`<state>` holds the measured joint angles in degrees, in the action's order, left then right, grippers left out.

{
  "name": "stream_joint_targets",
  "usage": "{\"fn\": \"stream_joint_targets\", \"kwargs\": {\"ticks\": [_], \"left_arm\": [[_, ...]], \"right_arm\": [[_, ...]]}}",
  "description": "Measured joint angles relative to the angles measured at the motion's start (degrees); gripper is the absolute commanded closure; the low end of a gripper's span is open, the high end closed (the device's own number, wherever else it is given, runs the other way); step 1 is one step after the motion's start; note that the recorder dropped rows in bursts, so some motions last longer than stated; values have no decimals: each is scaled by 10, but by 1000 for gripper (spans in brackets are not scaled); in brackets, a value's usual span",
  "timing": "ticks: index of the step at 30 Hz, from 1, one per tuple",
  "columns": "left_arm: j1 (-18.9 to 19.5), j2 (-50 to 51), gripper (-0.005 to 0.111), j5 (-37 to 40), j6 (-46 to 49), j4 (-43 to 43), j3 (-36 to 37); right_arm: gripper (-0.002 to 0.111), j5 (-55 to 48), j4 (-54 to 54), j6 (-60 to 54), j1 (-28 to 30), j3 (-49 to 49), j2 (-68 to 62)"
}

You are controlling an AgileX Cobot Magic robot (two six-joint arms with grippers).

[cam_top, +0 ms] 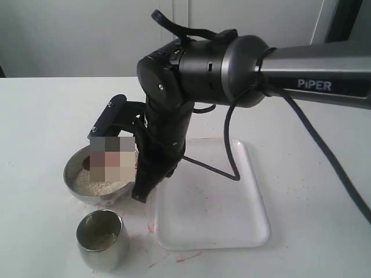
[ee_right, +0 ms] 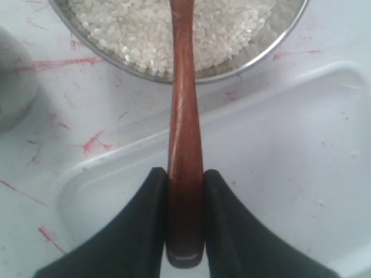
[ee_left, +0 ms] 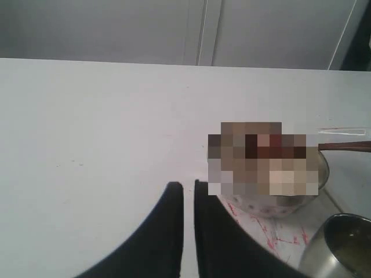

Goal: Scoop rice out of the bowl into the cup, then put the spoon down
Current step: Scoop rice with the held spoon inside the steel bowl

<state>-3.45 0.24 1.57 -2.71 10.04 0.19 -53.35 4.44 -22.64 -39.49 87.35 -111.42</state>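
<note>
The steel bowl point(cam_top: 78, 174) holds white rice point(cam_top: 98, 186) at the table's left front. Just in front of it stands the steel cup point(cam_top: 103, 238), with a little rice at its bottom. My right gripper point(ee_right: 185, 176) is shut on the end of the reddish-brown spoon point(ee_right: 184, 116). Its handle runs over the bowl's rim point(ee_right: 272, 49) onto the rice point(ee_right: 133, 29); the scoop is out of view. My left gripper point(ee_left: 189, 186) hovers over bare table beside the bowl point(ee_left: 272, 205), partly open with nothing in it. The cup point(ee_left: 342, 249) is nearer than the bowl.
A white plastic tray point(cam_top: 249, 220) lies right of the bowl, under the right gripper's wrist. Red pen marks point(cam_top: 188, 256) streak the white table around the bowl and cup. The right arm's black cable point(cam_top: 324, 156) hangs across the tray side.
</note>
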Motion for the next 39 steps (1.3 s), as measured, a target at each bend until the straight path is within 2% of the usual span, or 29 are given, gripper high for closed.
{"fn": "stream_joint_targets", "kwargs": {"ticks": [8,23,39], "left_arm": [[0,0,92,0,0,0,0],[0,0,92,0,0,0,0],[0,0,92,0,0,0,0]], "right_arm": [[108,-15,91,0,-10,0,18],[108,-68,388,0,-114,0,21],[108,-85,413,32,-113,0,-27]]}}
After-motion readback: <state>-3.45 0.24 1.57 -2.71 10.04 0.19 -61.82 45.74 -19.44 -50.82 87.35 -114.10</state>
